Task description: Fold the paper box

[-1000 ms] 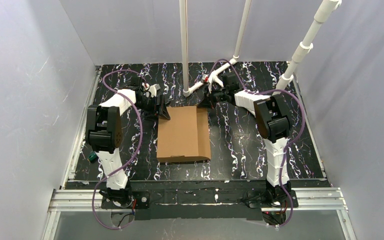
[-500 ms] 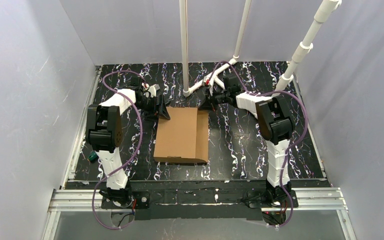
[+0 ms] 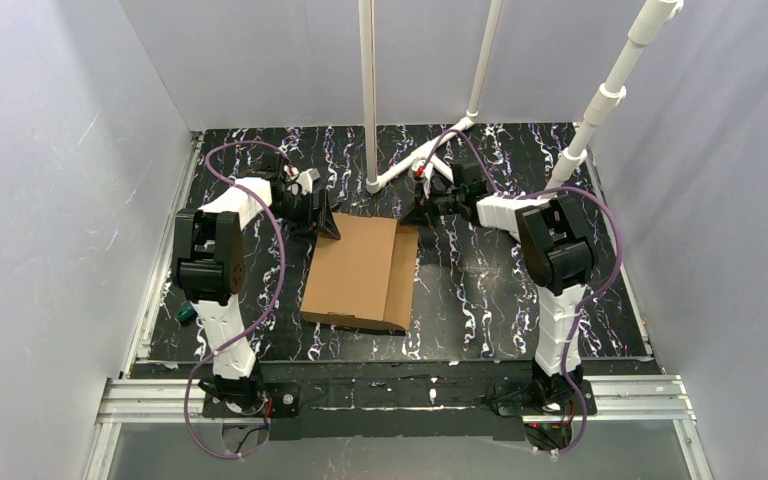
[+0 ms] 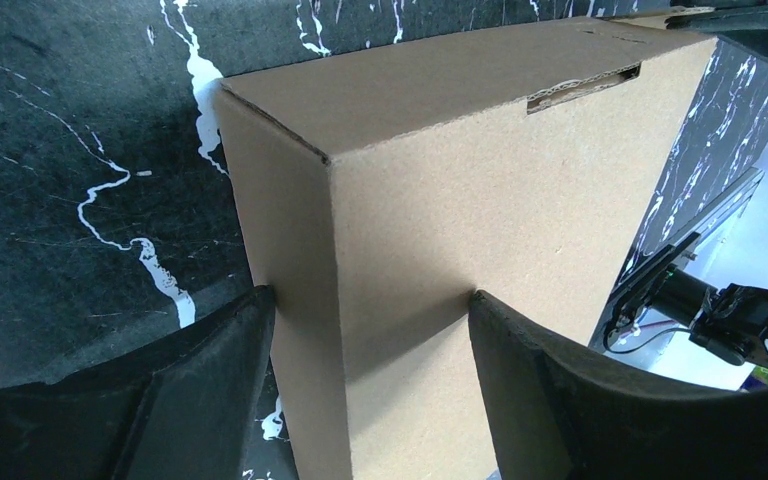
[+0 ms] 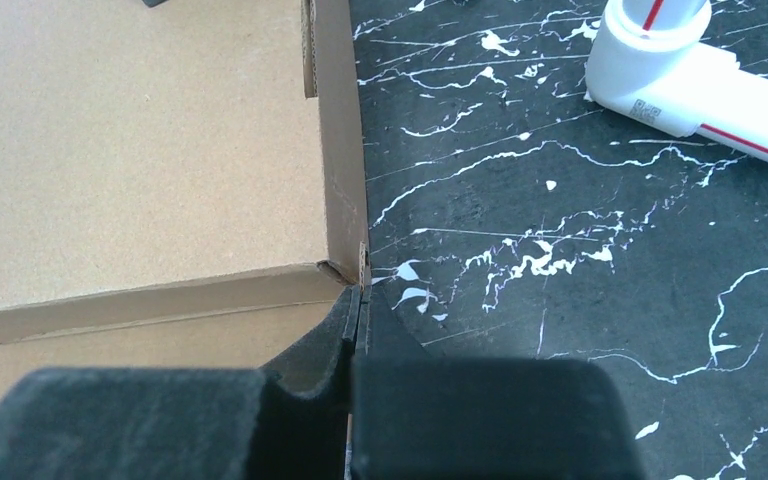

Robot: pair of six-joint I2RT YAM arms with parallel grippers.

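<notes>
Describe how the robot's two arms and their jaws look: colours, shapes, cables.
Both the left arm and right arm alternate white segments with black joint housings. A purple cable loops along each. The jaws are matte black, thick and wedge-shaped.

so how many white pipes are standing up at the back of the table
3: one white pipe left of centre, one just right of it, one thicker slanting far right. More may be out of view.

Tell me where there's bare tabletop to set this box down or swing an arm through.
Bare marbled tabletop lies between the paper box and the right arm's column, and along the near edge. The far side is crowded: left gripper, right gripper pinching the box's corner, and white pipes.
</notes>
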